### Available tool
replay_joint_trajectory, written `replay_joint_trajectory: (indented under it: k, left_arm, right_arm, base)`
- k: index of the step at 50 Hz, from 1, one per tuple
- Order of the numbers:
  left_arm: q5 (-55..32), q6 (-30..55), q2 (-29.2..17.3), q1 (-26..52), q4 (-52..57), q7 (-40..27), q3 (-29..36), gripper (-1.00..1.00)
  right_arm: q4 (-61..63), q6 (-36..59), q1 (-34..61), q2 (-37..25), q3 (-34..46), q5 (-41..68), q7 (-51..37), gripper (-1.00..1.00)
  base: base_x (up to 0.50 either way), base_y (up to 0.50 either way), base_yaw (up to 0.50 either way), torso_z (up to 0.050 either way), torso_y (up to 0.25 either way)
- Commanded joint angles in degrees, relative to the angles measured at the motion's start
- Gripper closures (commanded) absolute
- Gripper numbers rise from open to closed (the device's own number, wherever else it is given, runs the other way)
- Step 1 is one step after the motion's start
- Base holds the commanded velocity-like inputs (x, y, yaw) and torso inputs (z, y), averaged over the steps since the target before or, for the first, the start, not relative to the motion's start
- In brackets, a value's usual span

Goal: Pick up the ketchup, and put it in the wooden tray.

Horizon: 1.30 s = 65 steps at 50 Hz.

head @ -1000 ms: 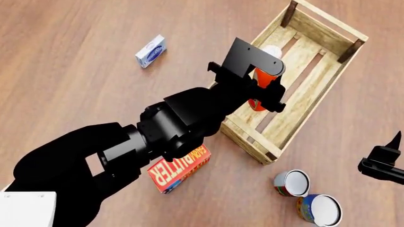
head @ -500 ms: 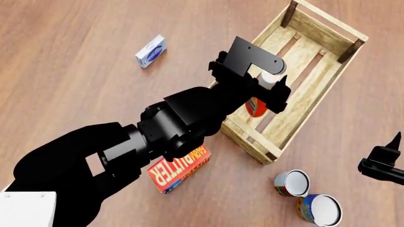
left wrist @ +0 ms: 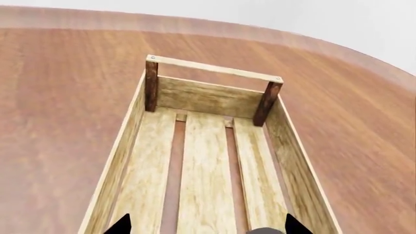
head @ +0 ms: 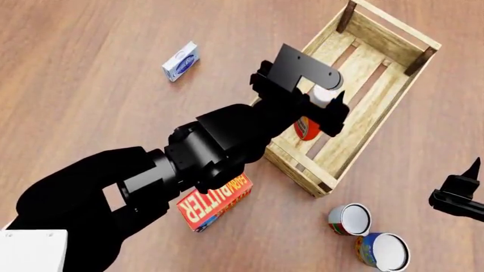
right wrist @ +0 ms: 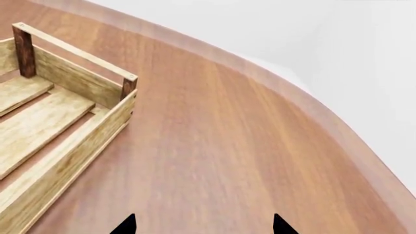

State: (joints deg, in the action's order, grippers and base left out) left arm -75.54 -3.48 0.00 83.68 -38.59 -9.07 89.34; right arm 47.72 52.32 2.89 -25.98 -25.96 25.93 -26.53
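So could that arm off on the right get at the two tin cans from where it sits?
Probably yes. The right tool sits open beside the two cans on the table, with bare wood between and nothing blocking; the left tool is busy over the wooden tray.

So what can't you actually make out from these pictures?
- Ketchup in the wooden tray: head view shows only cap and base; the left gripper covers the rest, so upright or lying is unclear.
- Left wrist view: only a grey sliver at the frame edge, perhaps the cap.
- Butter box: upper edge hidden by the left arm.
- Right gripper: cut off by the edge; its fingertips only peek in.
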Motion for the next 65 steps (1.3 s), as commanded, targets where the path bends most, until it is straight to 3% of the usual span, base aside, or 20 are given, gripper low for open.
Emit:
replay_joint_trajectory:
  k: [1, 27, 45, 46, 47, 49, 51, 53, 56, 60, 63, 65]
  left_arm:
    - [1.0, 1.5, 0.0, -0.1, -0.3, 1.1, -0.1, -1.0]
    - [0.9, 2.5, 0.0, 2.7, 2.4, 2.0, -0.1, -1.0]
    - [-3.5, 2.2, 0.0, 8.3, 4.1, 0.5, 0.1, -1.0]
    - [-3.8, 2.2, 0.0, 8.7, 4.3, 0.3, 0.1, -1.0]
    - [-4.0, 2.2, 0.0, 9.1, 4.4, 0.1, 0.1, -1.0]
    - [-4.1, 2.1, 0.0, 9.6, 4.2, -0.3, 0.1, -1.0]
    - [-4.6, 2.1, 0.0, 10.1, 3.9, -0.3, 0.2, -1.0]
    - [-5.0, 1.8, 0.0, 10.6, 3.4, -0.3, 0.2, -1.0]
    - [-5.8, 1.0, 0.0, 11.5, 2.5, -0.5, 0.2, -1.0]
    - [-6.1, -0.6, 0.0, 12.5, 1.0, -0.9, 0.2, -1.0]
    - [-6.9, -1.8, 0.0, 12.9, -1.2, -1.0, 0.1, -1.0]
    - [-6.6, -3.0, 0.0, 12.5, -2.9, -1.1, 0.2, -1.0]
  right_arm:
    - [-0.2, -1.5, -0.4, -0.1, 0.3, -0.4, 0.2, -1.0]
    - [-0.9, -5.4, -1.2, 0.1, 0.8, -1.5, 0.6, -1.0]
    - [-1.6, -9.1, -2.1, -0.2, 1.6, -2.7, 1.5, -1.0]
    - [5.7, -5.4, -8.3, 0.7, -6.7, -1.3, 0.3, -1.0]
    - [8.8, -12.3, -13.8, 7.9, -15.3, 4.9, 3.6, -1.0]
    - [9.6, -19.3, -18.3, 14.7, -32.5, 14.5, 7.2, -1.0]
    - [9.4, -21.9, -20.0, 16.7, -37.6, 18.5, 8.6, -1.0]
    - [12.3, -16.4, -25.1, 4.3, -26.8, 12.1, -2.4, -1.0]
    - [12.2, -20.4, -34.1, -8.8, -21.7, 17.1, -16.8, -1.0]
    - [11.5, -25.5, -32.6, -8.6, -19.8, 18.6, -16.5, -1.0]
    - [12.1, -23.3, -34.9, -14.0, -19.4, 20.7, -18.9, -1.0]
    - [11.3, -28.0, -33.9, -12.0, -18.8, 21.2, -15.7, -1.0]
  base:
    - [0.0, 0.0, 0.0, 0.0, 0.0]
    - [0.0, 0.0, 0.0, 0.0, 0.0]
    - [0.0, 0.0, 0.0, -0.003, 0.058]
    - [0.0, 0.0, 0.0, -0.011, 0.25]
    - [0.0, 0.0, 0.0, -0.013, 0.25]
    - [0.0, 0.0, 0.0, -0.012, 0.25]
    - [0.0, 0.0, 0.0, -0.014, 0.25]
    - [0.0, 0.0, 0.0, -0.014, 0.25]
    - [0.0, 0.0, 0.0, -0.014, 0.25]
    - [0.0, 0.0, 0.0, -0.014, 0.25]
    - [0.0, 0.0, 0.0, -0.016, 0.25]
    - [0.0, 0.0, 0.0, -0.017, 0.25]
